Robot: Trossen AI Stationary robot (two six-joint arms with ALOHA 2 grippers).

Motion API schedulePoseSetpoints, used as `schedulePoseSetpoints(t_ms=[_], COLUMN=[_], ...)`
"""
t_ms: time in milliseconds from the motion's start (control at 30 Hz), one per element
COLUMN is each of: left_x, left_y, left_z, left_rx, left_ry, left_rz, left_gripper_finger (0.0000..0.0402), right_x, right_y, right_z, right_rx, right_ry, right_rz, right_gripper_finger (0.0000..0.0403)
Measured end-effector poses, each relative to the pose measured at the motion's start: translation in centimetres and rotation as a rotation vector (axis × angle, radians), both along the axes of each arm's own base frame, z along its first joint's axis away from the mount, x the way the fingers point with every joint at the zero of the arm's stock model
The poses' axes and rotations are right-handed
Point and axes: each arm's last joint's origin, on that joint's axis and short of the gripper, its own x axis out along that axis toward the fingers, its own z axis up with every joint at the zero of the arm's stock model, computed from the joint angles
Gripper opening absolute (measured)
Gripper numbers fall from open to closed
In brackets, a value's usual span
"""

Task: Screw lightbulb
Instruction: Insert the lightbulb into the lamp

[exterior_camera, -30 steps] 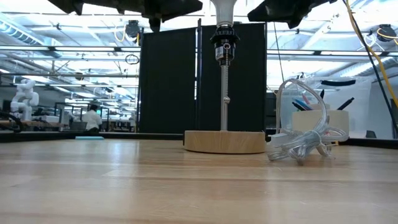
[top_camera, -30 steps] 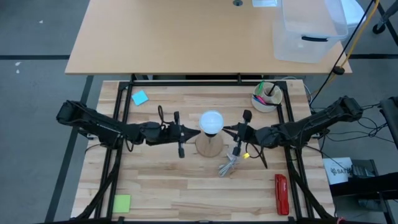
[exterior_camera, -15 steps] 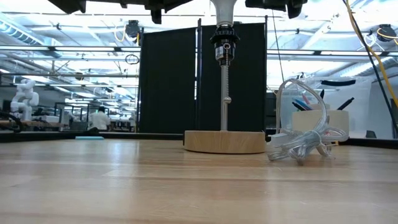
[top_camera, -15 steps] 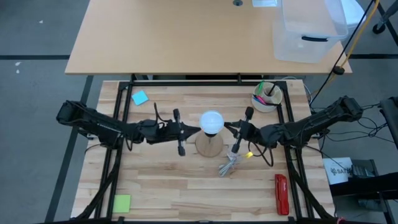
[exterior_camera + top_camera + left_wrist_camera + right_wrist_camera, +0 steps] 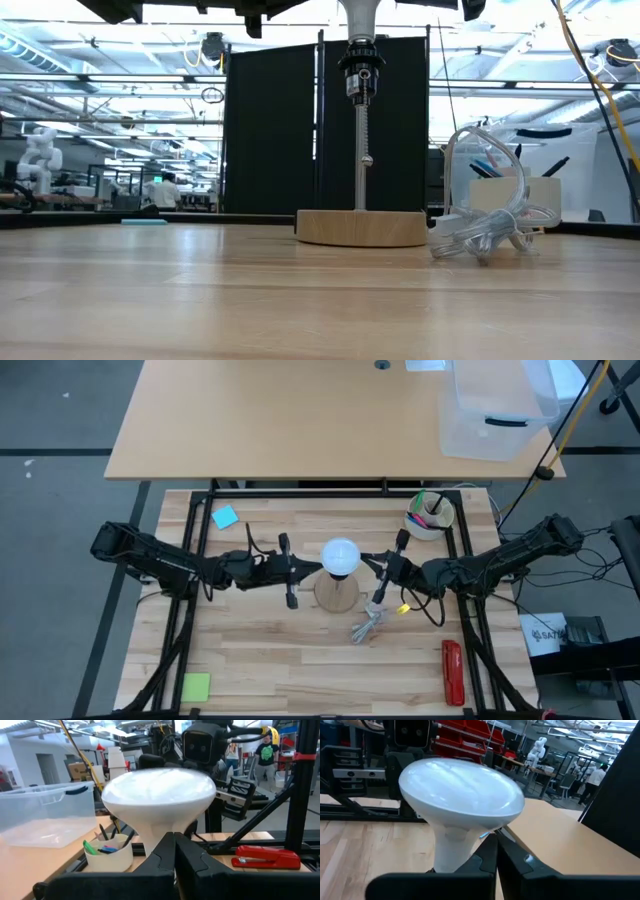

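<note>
wooden tabletop (image 5: pixel 260 650) carries the lamp base (image 5: pixel 338 596). left claw (image 5: pixel 316 569) and right claw (image 5: pixel 366 567), both closed and empty, flank the lightbulb (image 5: pixel 340 556), seated upright in the socket. judged step: regrip. next move needs opened fingers around the neck. cup (image 5: pixel 428 517) holds pens; bin (image 5: pixel 497 410) appears empty.

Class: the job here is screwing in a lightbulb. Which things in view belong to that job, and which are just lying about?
Belongs to the job:
lightbulb
wooden lamp base with its socket
left gripper, shut
right gripper, shut

Just lying about:
cup of pens
red stapler
blue sticky note
green sticky note
</note>
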Motion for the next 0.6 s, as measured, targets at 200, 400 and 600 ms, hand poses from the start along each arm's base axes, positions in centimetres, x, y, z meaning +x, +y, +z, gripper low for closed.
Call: schedulePoseSetpoints(t_ms=[200,400,600], left_x=[0.0,-0.03,-0.02], left_y=[0.1,0.06,0.14], left_z=[0.07,0.33,0.34], left_rx=[0.016,0.022,0.028], left_ry=[-0.005,-0.032,-0.033], left_rz=[0.005,-0.009,-0.006], left_gripper_finger=[0.0,0.0,0.0], right_x=[0.0,0.0,0.0], right_y=[0.0,-0.01,-0.01], right_z=[0.0,0.12,0.18], right_rx=[-0.002,-0.015,-0.023], right_ry=[0.001,-0.004,-0.005], right_rz=[-0.001,-0.002,-0.002], right_gripper_finger=[0.0,0.0,0.0])
